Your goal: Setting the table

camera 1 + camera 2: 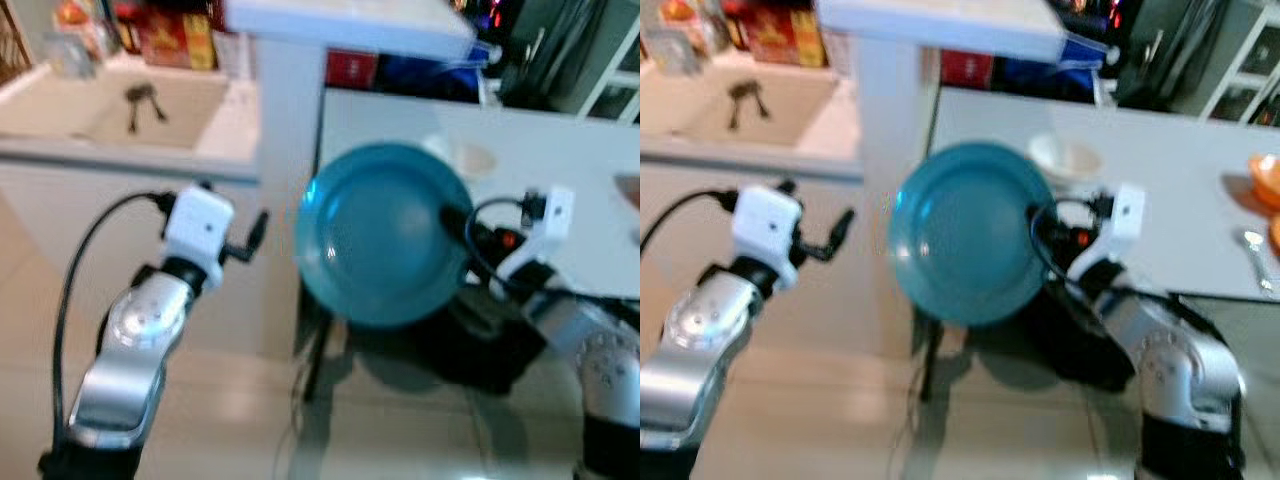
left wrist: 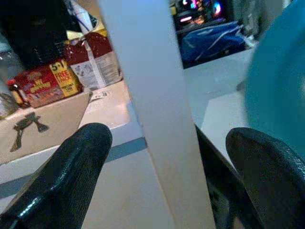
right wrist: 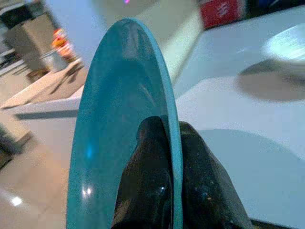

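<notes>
Teal plate (image 1: 385,235) held on edge, nearly upright, by the right gripper (image 3: 174,143), its face turned toward the head camera. Black fingers (image 3: 147,181) pinched onto the plate's rim, one on each side of it, clamped tight against the thin edge as seen in the right wrist view. Plate raised in the air just off the near corner of the white table (image 1: 1180,225), overlapping the table's edge and hanging partly over the tiled floor (image 1: 240,420). Beyond the plate, on the table, a white bowl (image 1: 1065,157) close behind the plate's upper rim; farther along the table, well apart from the plate, an orange dish (image 1: 1265,178) and what looks like a spoon (image 1: 1257,258), though blurred.

Left gripper (image 1: 250,240) raised beside the plate, apart from it, holding nothing. Fingers (image 2: 66,181) spread wide in the left wrist view, with a white post (image 1: 290,190) between them further off and the plate's teal edge at one side. Post standing just beside the plate, between it and the left gripper. On the far side of the post from the plate, a pale counter (image 1: 120,115) with some dark utensils (image 1: 143,103) lying on it, and red and yellow packets (image 1: 175,40) at its back.
</notes>
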### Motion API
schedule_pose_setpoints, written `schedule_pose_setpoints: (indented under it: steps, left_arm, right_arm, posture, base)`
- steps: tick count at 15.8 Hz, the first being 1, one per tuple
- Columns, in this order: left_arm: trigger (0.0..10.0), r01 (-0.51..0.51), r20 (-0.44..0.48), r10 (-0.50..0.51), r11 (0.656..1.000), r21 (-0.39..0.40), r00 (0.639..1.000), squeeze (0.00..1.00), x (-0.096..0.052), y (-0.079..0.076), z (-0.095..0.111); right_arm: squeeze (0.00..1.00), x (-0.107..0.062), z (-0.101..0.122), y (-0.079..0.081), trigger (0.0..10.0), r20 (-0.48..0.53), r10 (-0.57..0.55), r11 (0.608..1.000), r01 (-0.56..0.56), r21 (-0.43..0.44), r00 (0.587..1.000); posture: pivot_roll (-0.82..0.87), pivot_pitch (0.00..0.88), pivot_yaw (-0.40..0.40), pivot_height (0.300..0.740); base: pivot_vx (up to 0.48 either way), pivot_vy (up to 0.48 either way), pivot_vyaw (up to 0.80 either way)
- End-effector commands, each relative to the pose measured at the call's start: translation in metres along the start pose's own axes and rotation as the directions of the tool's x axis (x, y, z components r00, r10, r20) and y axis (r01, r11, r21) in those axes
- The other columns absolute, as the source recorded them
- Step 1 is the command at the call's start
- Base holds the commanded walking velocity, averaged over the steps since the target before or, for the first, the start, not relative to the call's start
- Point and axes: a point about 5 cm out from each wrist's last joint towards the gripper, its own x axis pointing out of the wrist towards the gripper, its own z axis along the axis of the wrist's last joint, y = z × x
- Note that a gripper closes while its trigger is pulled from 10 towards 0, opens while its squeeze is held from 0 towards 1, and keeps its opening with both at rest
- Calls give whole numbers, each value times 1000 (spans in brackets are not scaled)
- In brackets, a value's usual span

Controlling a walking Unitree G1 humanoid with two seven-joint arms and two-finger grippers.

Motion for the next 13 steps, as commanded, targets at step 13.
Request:
schedule_pose_setpoints:
  steps: [13]
  left_arm:
    - [10000,34,-6,-35,997,-63,999,0,7,-11,3]
  right_arm:
    - [0,22,-25,0,10000,-125,-148,923,183,339,981]
  posture:
    - [10,29,-43,740]
  base:
    - [198,0,-168]
